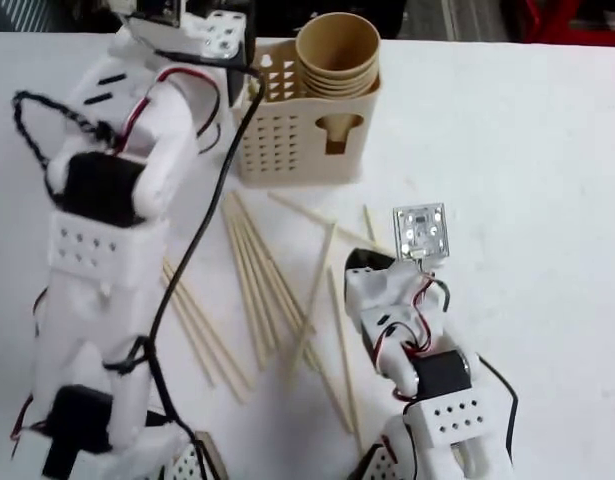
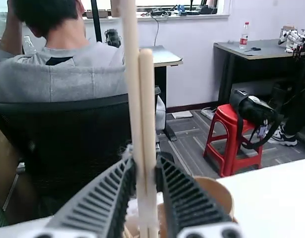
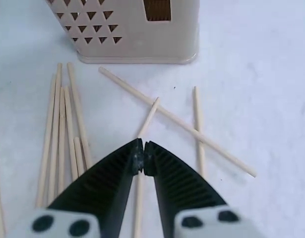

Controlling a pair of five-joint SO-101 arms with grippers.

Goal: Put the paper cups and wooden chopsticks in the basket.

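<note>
My left gripper (image 2: 145, 173) is shut on two wooden chopsticks (image 2: 140, 99) that stand upright between its jaws, just above the brown rim of a paper cup (image 2: 217, 191). In the high view the left arm (image 1: 117, 200) stretches to the back left corner of the beige basket (image 1: 287, 150), which holds a stack of paper cups (image 1: 337, 50). Several chopsticks (image 1: 257, 280) lie scattered on the white table in front of the basket. My right gripper (image 3: 142, 151) hangs low over them, shut, its tips meeting above one thin chopstick (image 3: 148, 116); whether it pinches that stick is unclear.
The basket (image 3: 132, 29) stands just beyond the loose chopsticks, with a bundle (image 3: 63, 119) to one side and two crossed sticks (image 3: 192, 126) to the other. Black cables (image 1: 202, 230) trail over the table beside the left arm. Open white table lies to the right.
</note>
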